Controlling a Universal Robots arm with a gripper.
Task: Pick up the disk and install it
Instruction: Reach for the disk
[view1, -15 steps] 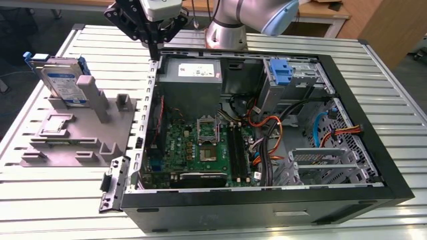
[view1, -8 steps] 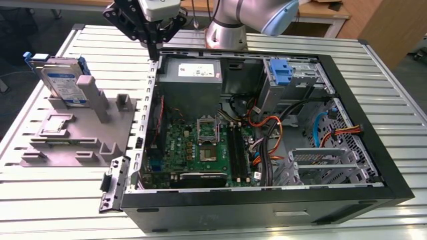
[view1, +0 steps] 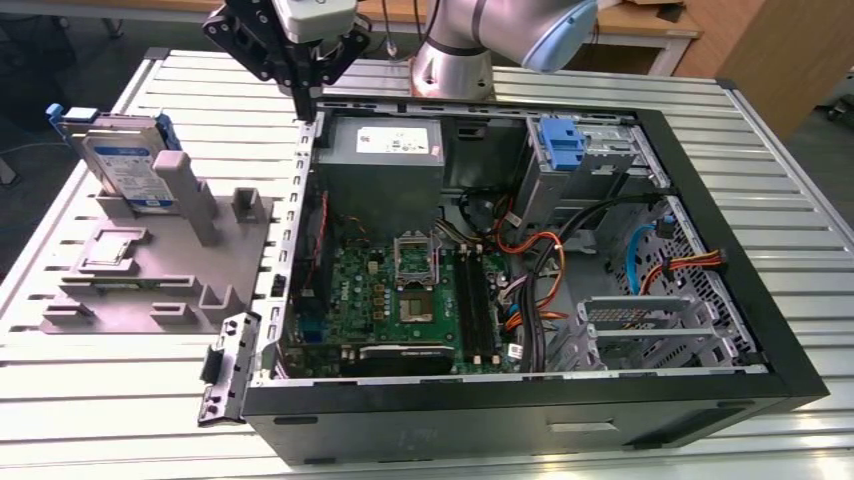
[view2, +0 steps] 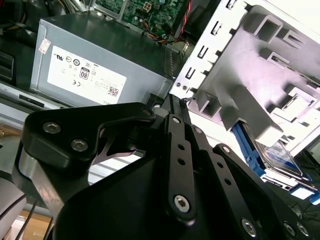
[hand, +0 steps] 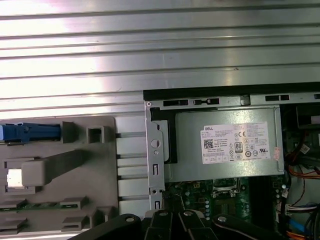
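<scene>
Off to the exterior view's left of my hand (view1: 310, 106), which hangs closed together and empty above the case (view1: 507, 410) corner, the disk (view1: 123, 165) stands on edge in a grey holder (view1: 147, 275), well apart.

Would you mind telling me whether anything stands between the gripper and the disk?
Nothing visible does. The gripper hangs over a corner of the computer case, and the disk stands on the grey fixture, open space between them.
</scene>
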